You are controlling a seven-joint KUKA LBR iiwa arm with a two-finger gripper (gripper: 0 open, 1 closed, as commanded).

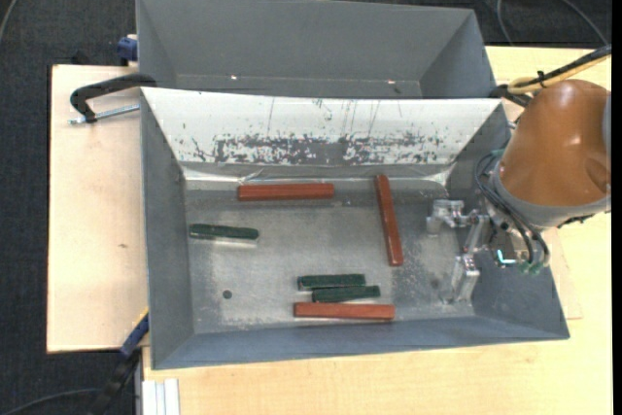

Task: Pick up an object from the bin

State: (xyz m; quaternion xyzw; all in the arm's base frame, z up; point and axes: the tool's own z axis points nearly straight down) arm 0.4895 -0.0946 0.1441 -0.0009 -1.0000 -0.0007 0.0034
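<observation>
My gripper [456, 246] is low at the right side of the bin, close to the right wall. Its two metal fingers stand apart, open, and nothing shows between them. Just to its left lies a long red-brown bar [389, 219], running from back to front, apart from the fingers. Nearer the front lie two dark green bars [338, 285] side by side, with another red-brown bar [344, 311] just in front of them.
A third red-brown bar [286, 192] lies along the back wall. A single dark green bar [224, 232] lies at the left, and a small dark speck [226, 295] sits on the floor front left. The arm's orange cover and cables hang over the right rim.
</observation>
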